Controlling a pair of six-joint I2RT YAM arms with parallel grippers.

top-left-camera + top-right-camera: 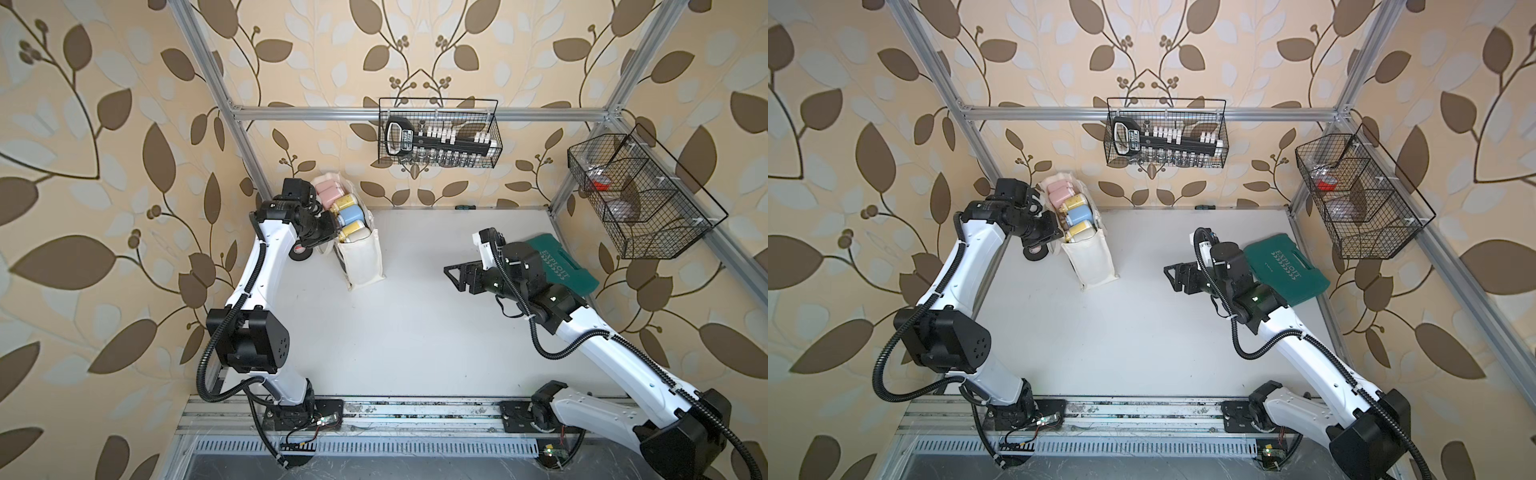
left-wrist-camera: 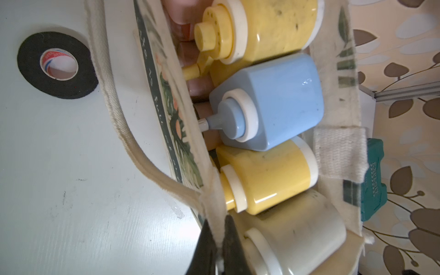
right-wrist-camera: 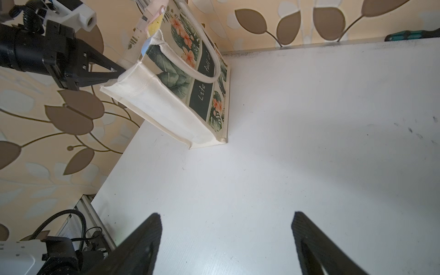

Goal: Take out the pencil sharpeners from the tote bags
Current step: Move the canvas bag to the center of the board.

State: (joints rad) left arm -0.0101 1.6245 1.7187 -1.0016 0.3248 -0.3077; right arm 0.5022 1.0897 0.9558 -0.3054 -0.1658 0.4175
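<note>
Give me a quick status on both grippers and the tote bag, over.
Left gripper shut on tote bag rim. Right gripper open, empty, over bare table. Pencil sharpeners all still inside bag. Black tape roll beside bag, not blocking.

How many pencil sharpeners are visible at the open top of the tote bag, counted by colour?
Visible at the mouth of the tote bag, in both top views:
pink sharpeners: 2
yellow sharpeners: 2
light blue sharpener: 1
cream-grey sharpener: 1
Total: 6 visible; any deeper in the bag are hidden.
</note>
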